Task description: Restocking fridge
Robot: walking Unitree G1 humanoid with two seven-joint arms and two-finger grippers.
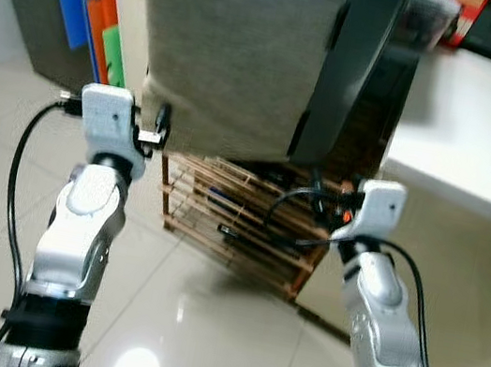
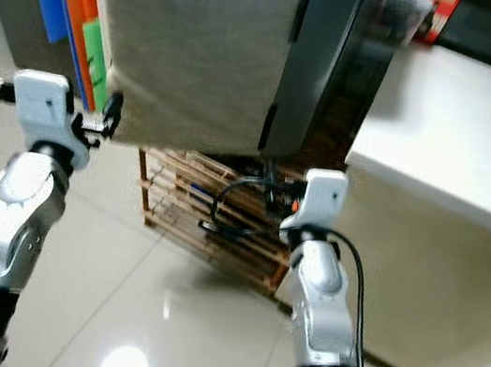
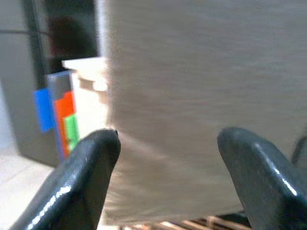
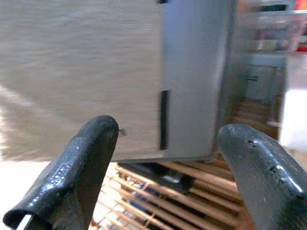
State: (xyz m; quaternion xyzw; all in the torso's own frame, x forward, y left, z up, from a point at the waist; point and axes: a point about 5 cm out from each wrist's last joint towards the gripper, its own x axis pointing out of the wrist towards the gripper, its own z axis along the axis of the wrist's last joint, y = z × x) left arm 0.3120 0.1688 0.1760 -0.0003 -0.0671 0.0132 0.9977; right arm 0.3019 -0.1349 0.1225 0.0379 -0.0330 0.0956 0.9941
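while the head views show one beige appliance door (image 1: 236,49) above one wooden rack (image 1: 240,216) beside a white surface (image 1: 469,128), each wrist view shows its tool, left tool (image 3: 163,179) and right tool (image 4: 168,177), both with fingers apart before that door.

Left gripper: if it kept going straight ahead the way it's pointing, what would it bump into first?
Probably the big beige cloth-covered block. The left gripper points straight at it, fingers spread open on either side of its lower edge. How near it is I can't tell; the picture is blurry.
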